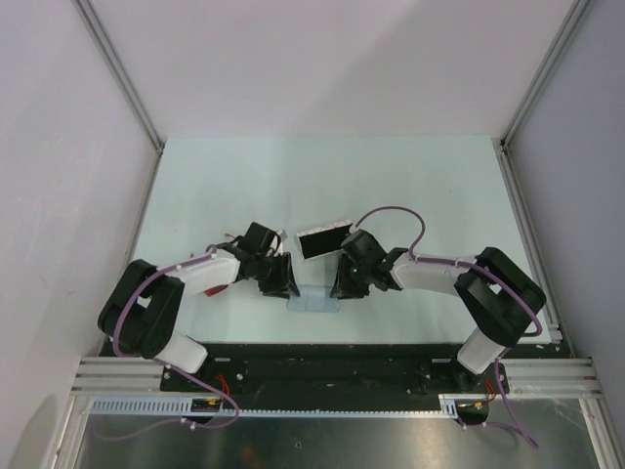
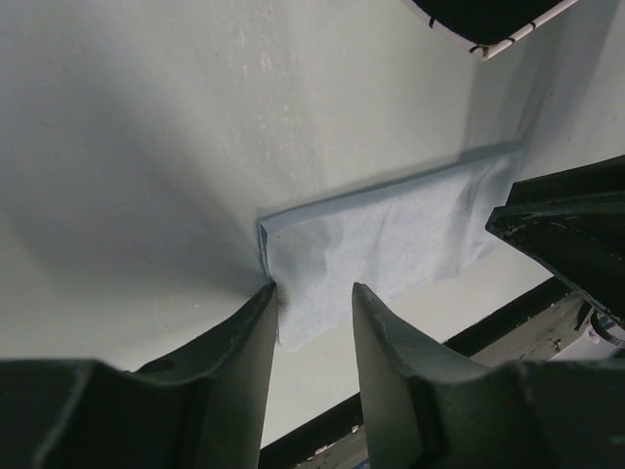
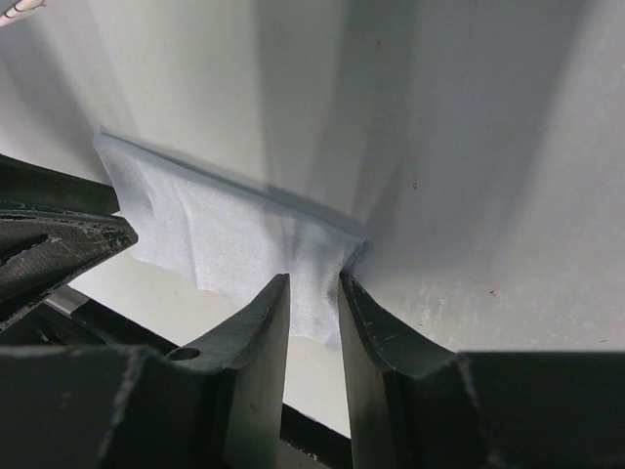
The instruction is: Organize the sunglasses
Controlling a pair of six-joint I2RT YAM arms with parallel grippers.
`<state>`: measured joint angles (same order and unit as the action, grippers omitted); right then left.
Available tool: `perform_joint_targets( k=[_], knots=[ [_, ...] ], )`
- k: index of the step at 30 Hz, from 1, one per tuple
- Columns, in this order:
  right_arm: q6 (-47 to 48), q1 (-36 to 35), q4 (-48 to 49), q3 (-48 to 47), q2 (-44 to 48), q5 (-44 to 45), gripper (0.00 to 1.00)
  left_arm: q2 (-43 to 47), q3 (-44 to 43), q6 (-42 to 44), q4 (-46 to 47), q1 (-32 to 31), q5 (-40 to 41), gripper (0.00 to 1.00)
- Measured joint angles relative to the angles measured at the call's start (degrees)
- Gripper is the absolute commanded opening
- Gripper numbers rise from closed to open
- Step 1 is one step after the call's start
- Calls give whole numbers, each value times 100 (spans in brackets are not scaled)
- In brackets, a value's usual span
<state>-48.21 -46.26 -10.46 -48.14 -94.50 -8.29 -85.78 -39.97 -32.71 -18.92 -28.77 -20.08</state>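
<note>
"Top external view: what do the arms do?"
"Left gripper [image 1: 290,283] and right gripper [image 1: 339,283] meet at the blue cloth [image 1: 312,299], one at each end, so I think they want to fold it. The case [image 1: 324,239] waits behind."
"Left wrist view?"
"Its fingers [image 2: 244,342] stand apart around a cloth corner."
"Right wrist view?"
"Fingers [image 3: 259,337] sit near together, cloth edge between; I cannot tell if they pinch it. The sunglasses show partly under the left arm in the top external view."

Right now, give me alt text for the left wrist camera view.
A light-blue cloth lies on a pale table, its near corner between the open fingers of the left gripper. A white-rimmed case shows at the top right.
</note>
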Motion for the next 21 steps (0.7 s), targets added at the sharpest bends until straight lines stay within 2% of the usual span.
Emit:
perform_joint_targets(
  k=[6,11,18,21],
  knots=[
    [0,-2,9,-2,-20,-15,30,-63,-2,-28,76,-24,-63,40],
    [0,-2,7,-11,-33,-20,28,-92,-13,-28,90,-35,-87,35],
    [2,-2,7,-13,-55,-22,20,-103,-11,-33,81,-57,39,24],
    [4,-2,0,-17,-68,-20,12,-122,-11,-35,83,-63,83,20]
  ],
)
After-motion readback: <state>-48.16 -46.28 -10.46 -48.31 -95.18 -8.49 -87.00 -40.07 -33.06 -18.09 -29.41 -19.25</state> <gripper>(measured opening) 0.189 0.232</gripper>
